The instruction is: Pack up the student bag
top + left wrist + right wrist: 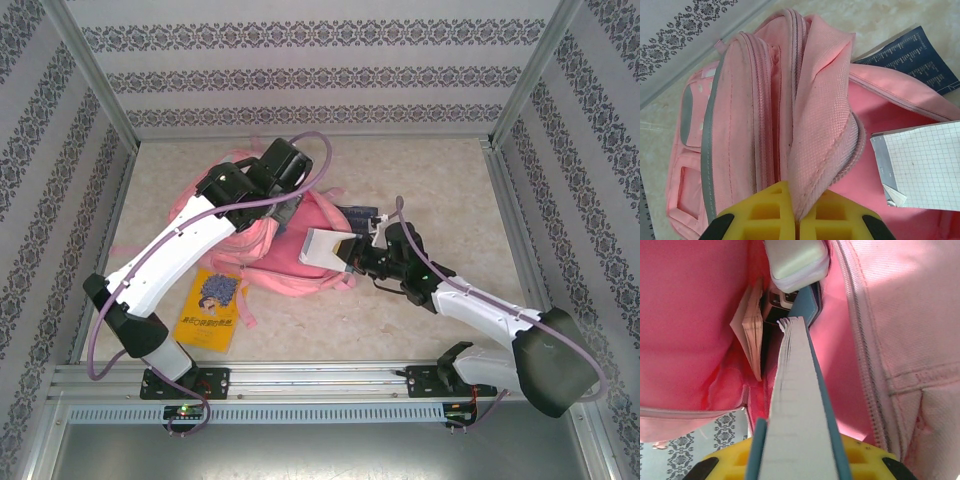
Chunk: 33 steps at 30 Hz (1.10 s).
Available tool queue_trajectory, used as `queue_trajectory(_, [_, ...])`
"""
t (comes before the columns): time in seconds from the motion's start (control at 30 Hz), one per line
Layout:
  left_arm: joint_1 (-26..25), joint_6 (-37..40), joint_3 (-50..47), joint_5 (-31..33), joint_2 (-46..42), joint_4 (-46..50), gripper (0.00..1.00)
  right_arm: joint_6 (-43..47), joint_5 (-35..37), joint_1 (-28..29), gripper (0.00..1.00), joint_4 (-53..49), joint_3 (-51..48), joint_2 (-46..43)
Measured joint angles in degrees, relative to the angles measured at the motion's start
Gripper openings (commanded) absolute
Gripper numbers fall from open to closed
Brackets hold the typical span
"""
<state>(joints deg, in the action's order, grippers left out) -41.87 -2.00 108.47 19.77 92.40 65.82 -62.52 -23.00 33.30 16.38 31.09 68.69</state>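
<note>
Packing is partway. The student bag (285,272) lies centre-left on the table (430,180) with its main zip open. The left hand (796,200) is pressed together on the rim of the opening flap, holding the mouth up. The right hand (797,452) is pinching a grid-paper notebook (797,405) with a teal cover, its far edge in the bag's mouth. Already inside are a thin paper stack (752,330) and a pale padded item (795,260), can't tell what. Left to do, my read: push the notebook home, then the yellow book (210,305) near the left arm and the dark blue book (357,214) just beside the bag, both out on the table. Then zip.
</note>
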Motion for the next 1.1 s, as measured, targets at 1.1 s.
queue_trajectory(1.1, [4.44,0.46,0.42,-7.34,-5.11,0.26,0.0,-23.12,8.79,12.68,0.0,11.02,30.16,28.26])
